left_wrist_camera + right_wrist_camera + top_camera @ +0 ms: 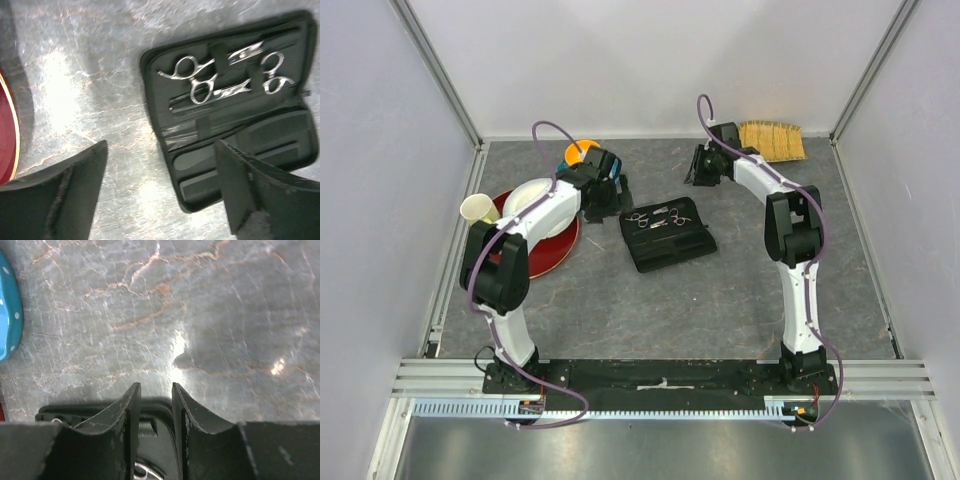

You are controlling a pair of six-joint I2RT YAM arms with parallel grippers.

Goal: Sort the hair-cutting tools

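Grey marbled surface [620, 310], white walls on three sides. Black zip case [667, 255] lies open mid-frame in the top view. All the tools are inside it.

Left wrist view: the upper half of the case holds the left scissors [206, 63] and the right scissors [246, 50], side by side with rings at opposite ends. The lower half holds the handled comb [195, 161] and the plain comb [200, 189] just below it. Both are black on black lining, hard to make out, and partly hidden by a finger.

Left hand [603, 192] sits just left of the case's upper-left corner. It is released: fingers [65, 195] spread wide with nothing between them.

Right hand [704, 168] is above and right of the case, near its top edge. Its fingers [125, 420] are close together with a narrow gap and grip nothing. The case edge shows below the gap.

Left side of the top view: red plate [560, 255], white bowl [528, 195], cup [475, 208], orange item [577, 151]. Upper right: yellow item [773, 140].
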